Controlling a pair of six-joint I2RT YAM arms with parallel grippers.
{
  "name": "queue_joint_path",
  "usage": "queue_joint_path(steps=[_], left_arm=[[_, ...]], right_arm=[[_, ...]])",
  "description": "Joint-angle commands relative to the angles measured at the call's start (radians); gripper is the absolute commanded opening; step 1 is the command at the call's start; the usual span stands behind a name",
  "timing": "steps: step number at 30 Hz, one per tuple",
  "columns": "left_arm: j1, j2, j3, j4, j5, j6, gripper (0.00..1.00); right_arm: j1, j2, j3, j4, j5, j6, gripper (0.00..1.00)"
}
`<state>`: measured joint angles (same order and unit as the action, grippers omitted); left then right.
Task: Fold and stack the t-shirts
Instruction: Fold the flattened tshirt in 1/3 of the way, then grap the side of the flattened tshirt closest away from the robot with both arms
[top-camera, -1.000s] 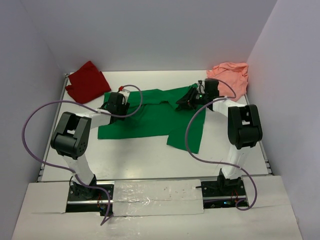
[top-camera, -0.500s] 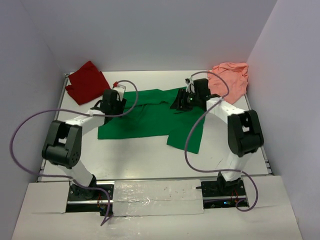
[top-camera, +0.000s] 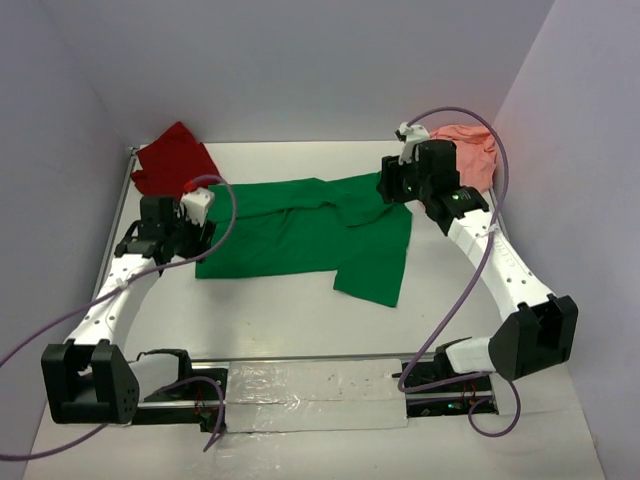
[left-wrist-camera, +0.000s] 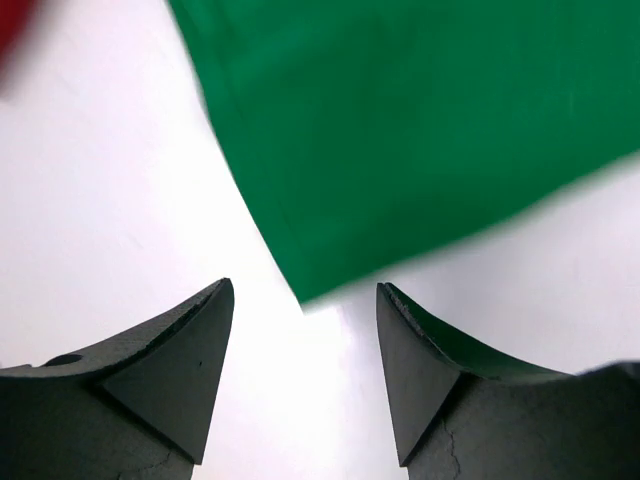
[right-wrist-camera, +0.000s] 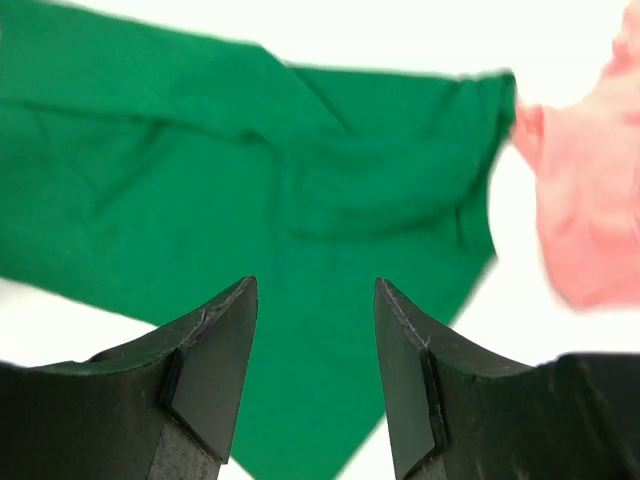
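The bright green t-shirt (top-camera: 310, 235) lies spread in the middle of the table, one part reaching toward the front right. The dark red t-shirt (top-camera: 170, 160) is bunched at the back left and the salmon pink t-shirt (top-camera: 470, 155) at the back right. My left gripper (top-camera: 190, 243) is open and empty at the green shirt's left edge; in the left wrist view (left-wrist-camera: 305, 290) a corner of the green t-shirt (left-wrist-camera: 400, 130) lies just ahead of the fingertips. My right gripper (top-camera: 388, 190) is open and empty over the shirt's back right part. In the right wrist view (right-wrist-camera: 315, 285) it hovers above the green cloth (right-wrist-camera: 250, 200), with the pink t-shirt (right-wrist-camera: 590, 190) at the right.
The white table (top-camera: 300, 320) is walled by grey panels at the left, back and right. Purple cables (top-camera: 440, 115) loop from both arms. A sliver of the red t-shirt (left-wrist-camera: 12, 30) shows in the left wrist view's top left corner.
Both arms have drawn outward from the green shirt's back edge: the left gripper moved left and nearer, the right gripper moved right and rose. The green shirt stays on the table.
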<state>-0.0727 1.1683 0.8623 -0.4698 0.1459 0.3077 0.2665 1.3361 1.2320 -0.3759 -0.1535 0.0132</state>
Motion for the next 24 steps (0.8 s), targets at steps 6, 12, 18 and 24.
queue_joint_path(steps=[6, 12, 18, 24], left_arm=[[0.135, -0.045, -0.160, -0.289, 0.196, 0.287, 0.67], [0.206, 0.013, -0.160, -0.213, 0.242, 0.263, 0.67], [0.209, 0.056, -0.158, -0.070, 0.233, 0.177, 0.68], [0.211, 0.158, -0.137, -0.015, 0.239, 0.151, 0.68]], right_arm=[[-0.058, -0.109, -0.043, -0.133, 0.005, -0.030, 0.59], [-0.067, -0.123, -0.061, -0.129, -0.015, -0.022, 0.59], [-0.078, -0.136, -0.065, -0.129, -0.020, -0.022, 0.59], [-0.090, -0.141, -0.065, -0.130, -0.035, -0.019, 0.59]])
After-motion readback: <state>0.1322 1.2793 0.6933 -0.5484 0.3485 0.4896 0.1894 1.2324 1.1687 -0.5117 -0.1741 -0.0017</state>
